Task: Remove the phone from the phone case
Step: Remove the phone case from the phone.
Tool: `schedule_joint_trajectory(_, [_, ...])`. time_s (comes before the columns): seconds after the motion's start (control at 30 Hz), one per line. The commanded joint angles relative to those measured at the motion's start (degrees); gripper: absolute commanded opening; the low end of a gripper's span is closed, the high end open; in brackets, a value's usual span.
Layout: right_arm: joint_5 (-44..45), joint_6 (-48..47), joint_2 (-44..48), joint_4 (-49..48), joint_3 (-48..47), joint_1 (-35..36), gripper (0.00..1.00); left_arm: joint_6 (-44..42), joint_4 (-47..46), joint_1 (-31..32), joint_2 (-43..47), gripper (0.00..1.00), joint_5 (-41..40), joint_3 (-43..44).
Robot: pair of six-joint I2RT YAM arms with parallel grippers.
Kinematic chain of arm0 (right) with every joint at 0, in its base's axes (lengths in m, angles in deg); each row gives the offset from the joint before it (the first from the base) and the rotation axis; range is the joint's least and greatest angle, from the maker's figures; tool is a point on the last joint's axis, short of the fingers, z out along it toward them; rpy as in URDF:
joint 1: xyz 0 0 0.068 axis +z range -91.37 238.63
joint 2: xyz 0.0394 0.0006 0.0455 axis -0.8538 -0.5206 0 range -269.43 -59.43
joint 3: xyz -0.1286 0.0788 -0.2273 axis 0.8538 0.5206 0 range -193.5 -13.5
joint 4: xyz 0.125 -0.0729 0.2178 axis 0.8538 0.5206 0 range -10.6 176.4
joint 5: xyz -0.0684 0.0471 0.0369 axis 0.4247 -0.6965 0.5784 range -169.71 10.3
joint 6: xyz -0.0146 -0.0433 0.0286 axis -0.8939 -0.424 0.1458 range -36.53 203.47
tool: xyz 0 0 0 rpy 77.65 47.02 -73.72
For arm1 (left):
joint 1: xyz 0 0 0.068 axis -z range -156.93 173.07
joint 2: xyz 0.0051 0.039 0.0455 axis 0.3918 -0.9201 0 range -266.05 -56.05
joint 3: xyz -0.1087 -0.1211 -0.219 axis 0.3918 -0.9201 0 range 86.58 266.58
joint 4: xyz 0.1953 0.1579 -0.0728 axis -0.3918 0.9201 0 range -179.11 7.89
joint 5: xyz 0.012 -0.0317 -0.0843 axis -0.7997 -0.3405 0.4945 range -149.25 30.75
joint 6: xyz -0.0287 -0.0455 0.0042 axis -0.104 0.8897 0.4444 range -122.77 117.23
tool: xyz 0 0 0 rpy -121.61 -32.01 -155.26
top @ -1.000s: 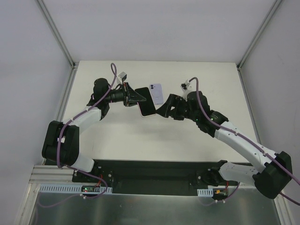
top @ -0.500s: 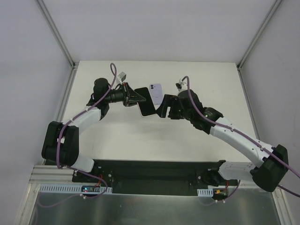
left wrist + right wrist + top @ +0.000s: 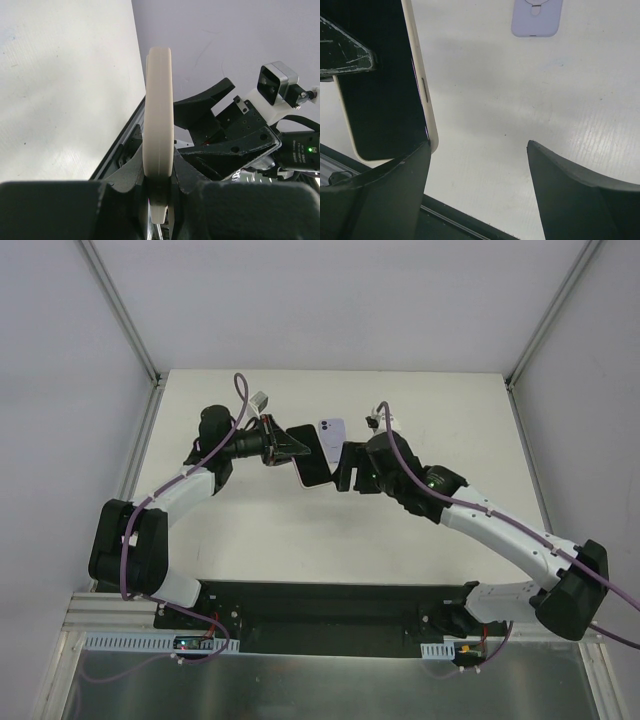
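My left gripper [image 3: 290,447] is shut on a phone in a cream case [image 3: 312,456] and holds it screen up above the table. In the left wrist view the case's cream edge [image 3: 159,115] stands upright, clamped between my jaws [image 3: 159,175]. My right gripper [image 3: 343,462] is open and empty, right beside the phone's right side. In the right wrist view the phone's black screen [image 3: 380,100] and the cream case rim [image 3: 422,85] are at the left. The left finger [image 3: 395,190] sits at the case's lower corner, and the gap between the fingertips [image 3: 479,145] shows only table.
A lavender phone-shaped object [image 3: 333,440] lies flat on the white table [image 3: 250,520] just behind the held phone. It also shows in the right wrist view [image 3: 537,17]. A black rail [image 3: 320,605] runs along the near table edge.
My right arm has moved left, bringing its open gripper up against the held phone. My left gripper and the phone have stayed in place.
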Motion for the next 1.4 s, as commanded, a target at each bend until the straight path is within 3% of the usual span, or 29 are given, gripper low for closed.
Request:
schedule_joint_trajectory(0.0, [3.94,-3.09,-3.84,7.83,-2.19,1.21,0.79,3.09,-4.62,0.46,5.56,0.00,2.12,3.56])
schedule_joint_trajectory(0.4, [4.56,-2.12,-7.80,6.61,-0.26,1.39,0.79,6.16,-6.03,0.46,8.11,0.00,2.30,4.79])
schedule_joint_trajectory(0.83, [14.05,-5.11,-6.21,13.20,-0.43,2.88,0.79,6.87,-6.38,0.37,8.12,0.00,1.77,4.62])
schedule_joint_trajectory(1.17, [11.42,-5.11,-11.31,10.74,-0.18,4.38,0.79,9.06,-8.04,0.46,9.34,0.00,2.04,5.58])
schedule_joint_trajectory(1.37, [4.40,-3.53,-10.70,0.66,5.52,3.51,0.79,13.10,-11.30,0.46,9.61,0.00,2.04,5.94])
